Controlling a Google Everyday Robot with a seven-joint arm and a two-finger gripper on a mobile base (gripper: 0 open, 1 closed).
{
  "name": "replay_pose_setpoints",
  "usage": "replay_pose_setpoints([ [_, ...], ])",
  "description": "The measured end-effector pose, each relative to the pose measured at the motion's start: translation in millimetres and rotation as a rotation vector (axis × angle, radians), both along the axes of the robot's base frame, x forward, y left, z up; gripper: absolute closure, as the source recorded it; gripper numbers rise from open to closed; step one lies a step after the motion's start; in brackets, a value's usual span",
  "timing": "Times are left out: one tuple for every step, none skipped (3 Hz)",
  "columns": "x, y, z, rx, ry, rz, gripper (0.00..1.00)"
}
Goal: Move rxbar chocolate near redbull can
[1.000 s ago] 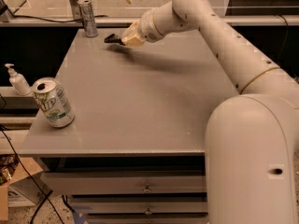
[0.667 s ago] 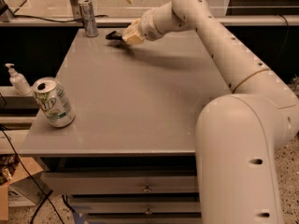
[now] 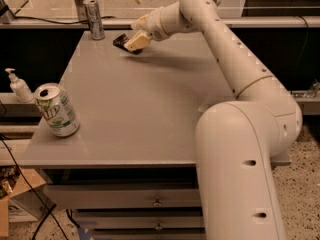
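The redbull can point(image 3: 93, 19) is a slim silver can standing upright at the far left corner of the grey table point(image 3: 135, 104). The rxbar chocolate point(image 3: 121, 40) is a flat black wrapper; its left end and lower right edge show, on both sides of my gripper's finger. My gripper point(image 3: 132, 43) is at the far side of the table, a little right of the redbull can, opening to release the rxbar chocolate just above the tabletop. The rest of the bar is hidden by the fingers.
A green-and-white 7UP can point(image 3: 56, 110) stands near the table's front left corner. A white pump bottle point(image 3: 19, 86) stands off the table to the left. My arm point(image 3: 235, 64) reaches over the right side. Drawers point(image 3: 120, 199) sit below the table's front edge.
The gripper with the bar has shifted very slightly left, toward the redbull can. The cans have not moved.
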State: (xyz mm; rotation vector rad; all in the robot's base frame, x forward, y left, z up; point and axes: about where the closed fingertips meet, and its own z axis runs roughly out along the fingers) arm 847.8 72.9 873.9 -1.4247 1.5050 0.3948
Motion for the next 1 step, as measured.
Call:
replay_pose_setpoints([
  [0.2,1.9,-0.9,0.000,0.001,0.002,0.00],
])
